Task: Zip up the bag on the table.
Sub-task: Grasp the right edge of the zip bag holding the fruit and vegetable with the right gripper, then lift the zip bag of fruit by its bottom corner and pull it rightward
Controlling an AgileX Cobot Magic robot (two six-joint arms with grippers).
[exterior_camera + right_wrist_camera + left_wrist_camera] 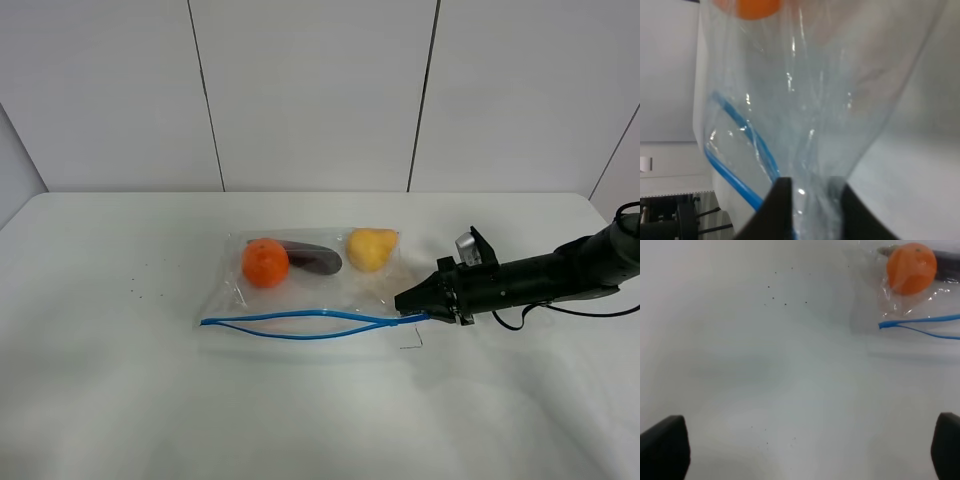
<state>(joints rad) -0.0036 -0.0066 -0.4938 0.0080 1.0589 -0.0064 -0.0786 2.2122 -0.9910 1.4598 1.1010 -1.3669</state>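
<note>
The right gripper (405, 300) pinches the bag (300, 285) at the end of its blue zipper strip (290, 322) nearest the table's (120, 380) right edge. To close it well, I judge it should keep that pinch square on both tracks and run steadily toward the left edge, while the left gripper (805, 447) (fingers spread wide, hovering over bare table) pins the far end. The clear, crinkly bag lies mid-table, nearer the far edge. Its tracks gape mid-length, and it holds an orange (265, 262), eggplant (315, 259) and pear (369, 249).
</note>
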